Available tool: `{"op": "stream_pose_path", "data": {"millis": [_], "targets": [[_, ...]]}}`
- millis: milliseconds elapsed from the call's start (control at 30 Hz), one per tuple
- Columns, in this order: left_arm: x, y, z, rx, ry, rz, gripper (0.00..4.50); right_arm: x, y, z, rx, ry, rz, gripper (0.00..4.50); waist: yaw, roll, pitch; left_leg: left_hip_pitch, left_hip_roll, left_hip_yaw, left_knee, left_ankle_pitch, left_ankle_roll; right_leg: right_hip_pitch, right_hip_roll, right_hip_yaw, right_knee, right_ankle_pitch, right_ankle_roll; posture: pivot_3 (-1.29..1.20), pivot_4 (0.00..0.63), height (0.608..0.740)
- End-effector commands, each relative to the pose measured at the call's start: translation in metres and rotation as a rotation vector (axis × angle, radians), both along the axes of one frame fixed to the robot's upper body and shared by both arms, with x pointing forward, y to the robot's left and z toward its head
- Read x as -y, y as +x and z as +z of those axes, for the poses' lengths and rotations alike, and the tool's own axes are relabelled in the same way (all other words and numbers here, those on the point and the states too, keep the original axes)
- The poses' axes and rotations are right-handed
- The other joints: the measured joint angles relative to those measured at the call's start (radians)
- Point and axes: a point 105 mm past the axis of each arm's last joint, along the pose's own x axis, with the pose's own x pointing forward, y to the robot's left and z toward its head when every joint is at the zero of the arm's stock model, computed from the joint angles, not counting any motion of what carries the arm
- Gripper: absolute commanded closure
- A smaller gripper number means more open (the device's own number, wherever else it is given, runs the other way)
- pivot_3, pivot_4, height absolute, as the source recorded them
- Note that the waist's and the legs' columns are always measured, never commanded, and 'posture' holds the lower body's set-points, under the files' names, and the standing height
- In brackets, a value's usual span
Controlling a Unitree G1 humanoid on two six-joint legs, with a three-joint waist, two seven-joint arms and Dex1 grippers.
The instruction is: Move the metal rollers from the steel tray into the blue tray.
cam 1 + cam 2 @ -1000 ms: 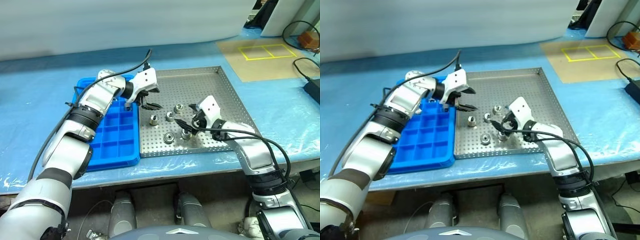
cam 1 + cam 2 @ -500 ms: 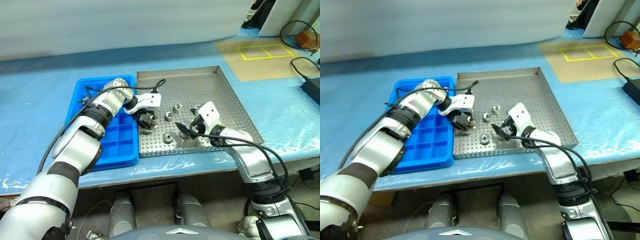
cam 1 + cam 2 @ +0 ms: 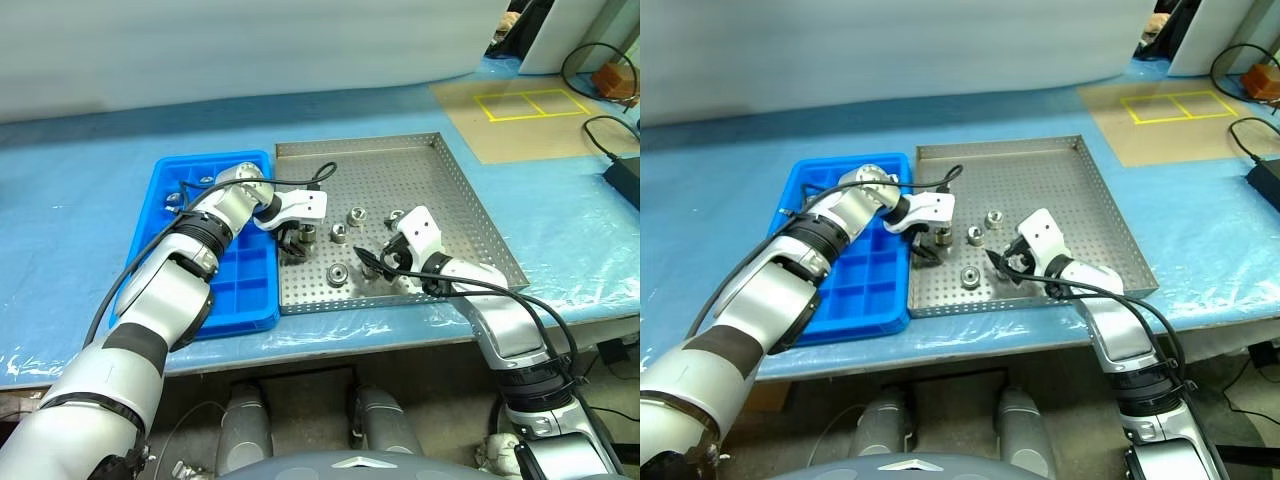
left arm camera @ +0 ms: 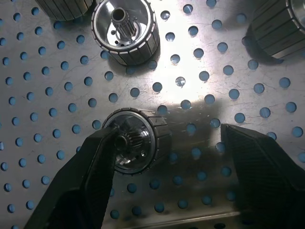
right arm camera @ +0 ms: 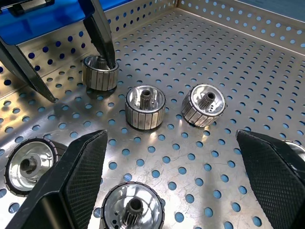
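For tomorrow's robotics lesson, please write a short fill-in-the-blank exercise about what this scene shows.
1. The metal rollers lie on the perforated floor of the ____ tray.
2. The tray with square compartments is coloured ____.
3. The left gripper has its fingers ____, one fingertip on a roller.

Missing words: steel; blue; open

Workshop: blue-sheeted workbench (image 3: 80, 210), cables (image 3: 600, 130)

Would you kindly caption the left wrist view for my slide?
Open left pincer straddling one metal roller on the steel tray, one finger touching it.
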Motion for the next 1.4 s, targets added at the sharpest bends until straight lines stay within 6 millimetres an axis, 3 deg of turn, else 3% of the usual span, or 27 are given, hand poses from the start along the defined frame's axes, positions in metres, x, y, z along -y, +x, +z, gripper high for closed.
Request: {"op": "stream_pose_path", "data": {"millis": [33,100,333,667,800,933,1067,1267,1400], "targets": [[0.001,-0.004,-0.003,-0.009,-0.015,-0.023,0.92,-0.003,-0.001,0.014,0.061,-0.005,0.009,0.0,0.0,0.0,0.0,0.0,0.0,0.0,0.0,0.0,0.0,0.0,0.0,0.0,0.0,0.0,0.0,-0.35,0.15,0.74],[0.001,-0.004,-0.004,-0.004,-0.016,-0.027,1.38,-0.003,-0.001,0.014,0.062,-0.007,0.009,0.0,0.0,0.0,0.0,0.0,0.0,0.0,0.0,0.0,0.0,0.0,0.0,0.0,0.0,0.0,0.0,-0.35,0.15,0.74],[0.0,-0.006,-0.005,-0.001,-0.025,-0.033,3.64,-0.005,0.002,0.014,0.069,-0.007,0.009,0.0,0.0,0.0,0.0,0.0,0.0,0.0,0.0,0.0,0.0,0.0,0.0,0.0,-0.001,0.0,0.0,-0.34,0.15,0.74],[-0.002,-0.015,-0.003,-0.024,-0.054,-0.088,3.65,-0.005,0.004,0.014,0.073,-0.004,0.007,0.0,-0.001,0.0,0.0,0.0,0.0,0.0,0.0,-0.001,0.001,0.0,0.0,0.0,-0.001,0.0,0.0,-0.34,0.15,0.74],[0.007,-0.031,0.024,-0.002,-0.238,-0.237,3.65,-0.006,0.004,0.016,0.076,0.005,0.014,0.0,-0.001,0.0,0.0,0.0,0.0,0.0,-0.001,-0.001,0.001,0.0,0.0,0.0,-0.002,0.0,0.0,-0.34,0.15,0.74],[0.002,-0.04,0.056,0.002,-0.406,-0.277,3.65,-0.014,-0.002,0.031,0.074,0.099,0.071,0.0,-0.002,-0.001,0.002,-0.001,0.001,0.0,-0.003,0.0,0.0,-0.002,0.0,0.0,-0.002,0.0,0.0,-0.32,0.15,0.74],[-0.014,-0.04,0.075,0.034,-0.455,-0.252,3.65,-0.025,-0.01,0.051,0.079,0.155,0.185,0.0,-0.002,0.0,0.003,-0.001,0.001,0.001,-0.003,0.0,0.0,-0.002,0.0,0.0,-0.001,0.0,0.0,-0.29,0.15,0.74],[-0.063,-0.045,0.081,0.116,-0.41,-0.132,3.65,-0.054,-0.011,0.09,0.112,0.231,0.403,0.0,-0.003,0.001,0.004,0.001,0.001,0.002,-0.005,0.001,-0.001,-0.003,0.001,0.0,0.0,-0.001,-0.001,-0.18,0.15,0.74],[-0.092,-0.043,0.088,0.171,-0.459,0.027,3.65,-0.081,-0.012,0.092,0.077,0.231,0.551,0.0,0.01,0.001,0.004,0.002,0.002,0.001,-0.009,0.002,-0.003,-0.003,0.001,-0.002,0.001,-0.002,-0.004,-0.07,0.15,0.74]]}}
